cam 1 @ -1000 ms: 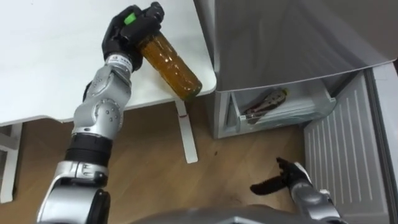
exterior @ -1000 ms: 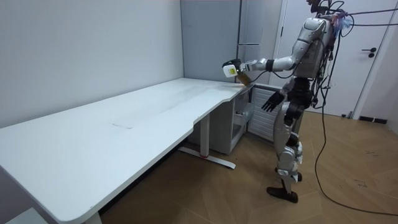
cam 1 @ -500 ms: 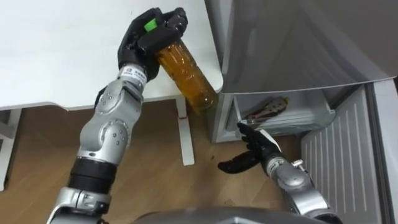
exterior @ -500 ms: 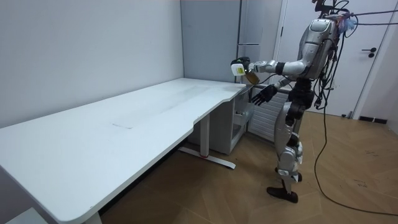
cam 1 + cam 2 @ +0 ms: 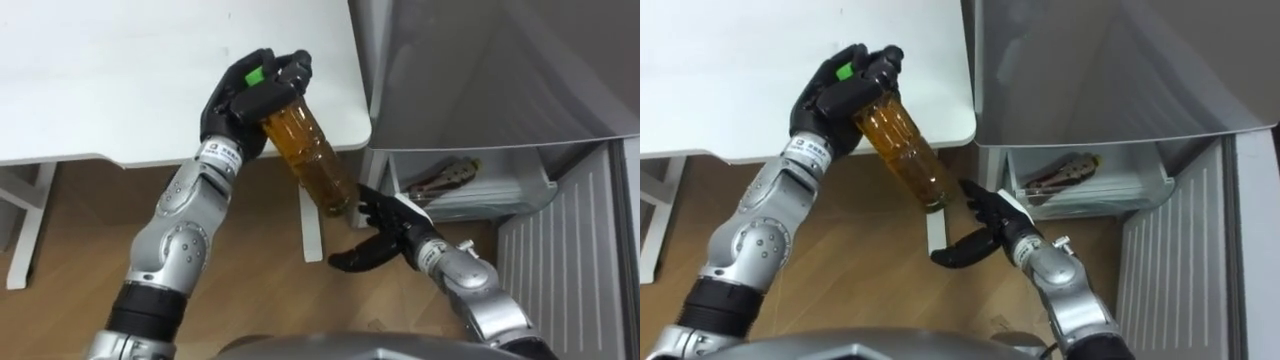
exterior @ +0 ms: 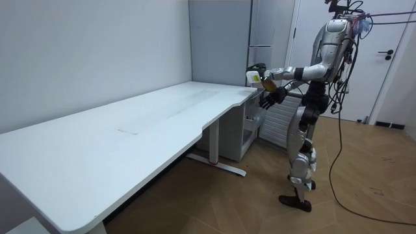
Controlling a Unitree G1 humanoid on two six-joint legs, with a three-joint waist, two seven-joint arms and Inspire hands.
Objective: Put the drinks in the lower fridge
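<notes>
My left hand (image 5: pixel 250 95) (image 5: pixel 835 90) is shut on the top of an amber drink bottle (image 5: pixel 308 155) (image 5: pixel 905 150), which hangs tilted past the corner of the white desk (image 5: pixel 120 70). Just below the bottle's base my right hand (image 5: pixel 385 235) (image 5: pixel 985 232) is open, palm sideways, with its fingers spread near the bottle's bottom. The lower fridge compartment (image 5: pixel 470 180) stands open to the right, with a flat packet (image 5: pixel 445 178) lying in its drawer. In the room view I stand in front of the fridge (image 6: pixel 263 71) at the desk's far end, with both hands (image 6: pixel 265 88) raised.
The open fridge door (image 5: pixel 575 260) with ribbed shelving stands at the right. The desk leg (image 5: pixel 312 225) and wooden floor (image 5: pixel 80 240) lie under the bottle. The grey upper fridge front (image 5: pixel 500 70) is above the open drawer.
My left hand has carried the bottle to the right, off the desk toward the fridge. My right hand has risen from low down to just under the bottle's base.
</notes>
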